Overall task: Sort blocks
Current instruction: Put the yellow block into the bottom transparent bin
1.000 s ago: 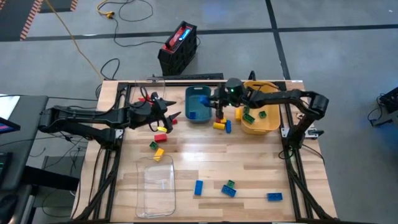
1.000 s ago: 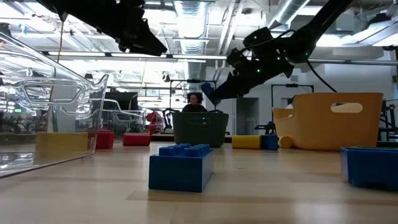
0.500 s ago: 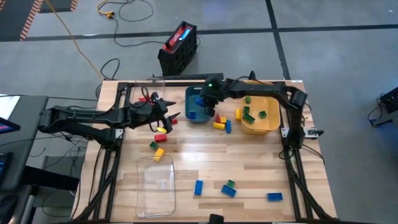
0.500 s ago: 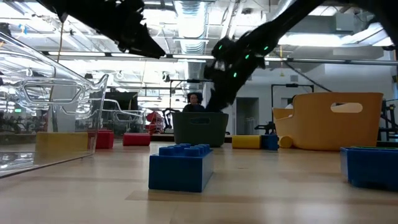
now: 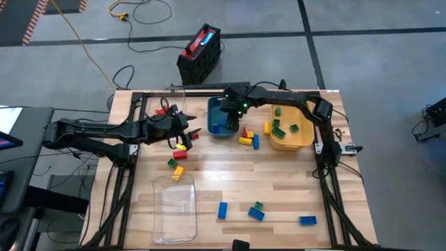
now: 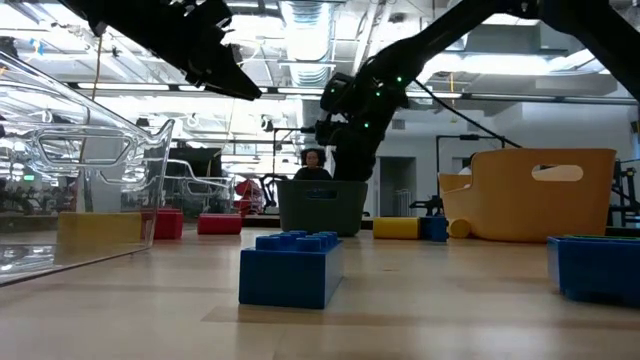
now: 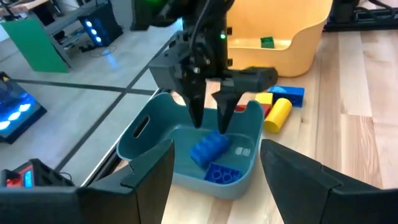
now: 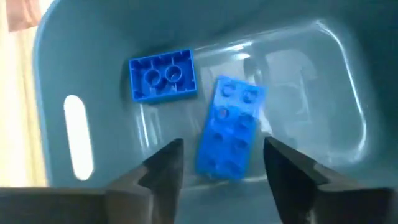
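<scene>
Nearest the front edge of the desk (image 5: 279, 188) we see loose blue blocks (image 5: 222, 210), one with a green block (image 5: 258, 206) beside it, lying apart from each other and unsorted. The clear tray (image 5: 174, 206) lies to their left.

Mid-desk, the left end effector (image 5: 189, 134) waits above red and yellow blocks (image 5: 180, 146), its fingers spread and carrying nothing. We judge it is parked clear of the other arm's work.

Farther back, the right end effector (image 7: 210, 121) hangs directly over the teal bin (image 7: 186, 155), fingers spread with nothing between them. Below it two blue blocks (image 8: 229, 127) lie on the bin floor, one flat and one tilted. We take this as a drop position: blue goes to teal.

Beside it the yellow bin (image 5: 293, 129) holds green blocks (image 5: 277, 127). Between the bins, yellow, blue and red blocks (image 5: 245, 140) remain unsorted.
</scene>
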Robot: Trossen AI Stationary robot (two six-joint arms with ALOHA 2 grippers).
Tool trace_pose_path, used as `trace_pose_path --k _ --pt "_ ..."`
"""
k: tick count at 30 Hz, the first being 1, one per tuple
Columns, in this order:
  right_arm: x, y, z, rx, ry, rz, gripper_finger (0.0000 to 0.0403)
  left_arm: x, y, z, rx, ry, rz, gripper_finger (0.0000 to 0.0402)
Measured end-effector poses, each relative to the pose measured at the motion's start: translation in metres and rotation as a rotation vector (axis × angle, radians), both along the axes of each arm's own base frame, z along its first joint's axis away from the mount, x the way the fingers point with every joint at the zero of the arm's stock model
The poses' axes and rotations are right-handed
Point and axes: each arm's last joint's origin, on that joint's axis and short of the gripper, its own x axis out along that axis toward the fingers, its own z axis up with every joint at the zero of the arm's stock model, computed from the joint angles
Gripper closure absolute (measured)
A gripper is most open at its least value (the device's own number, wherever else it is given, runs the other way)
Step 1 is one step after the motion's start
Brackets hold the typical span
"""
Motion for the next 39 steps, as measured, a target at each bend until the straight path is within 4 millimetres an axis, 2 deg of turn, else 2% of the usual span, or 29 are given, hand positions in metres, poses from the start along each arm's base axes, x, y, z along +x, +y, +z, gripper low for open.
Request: trace_pose_path --k 6,13,22,30,39 --pt "-0.005 0.016 0.036 -0.091 -0.029 0.012 0.0155 0.0 0.0 0.0 -0.002 0.001 0.0 0.0169" --pt "-0.027 0.05 0.058 -0.114 0.125 0.036 0.0155 -0.001 -0.001 -0.004 -0.022 0.038 -0.02 0.0169" --pt "-0.044 0.077 0.02 -0.075 0.278 0.031 0.0154 -0.002 -0.001 -0.007 -0.042 0.06 -0.013 0.0169" --pt "-0.038 0.112 -0.004 -0.091 0.283 0.093 0.0171 -0.002 -0.001 -0.003 -0.045 0.037 -0.011 0.0169" --pt "-0.042 0.117 -0.018 -0.146 0.317 0.041 0.0192 -0.001 -0.001 -0.003 -0.039 0.032 -0.013 0.0169"
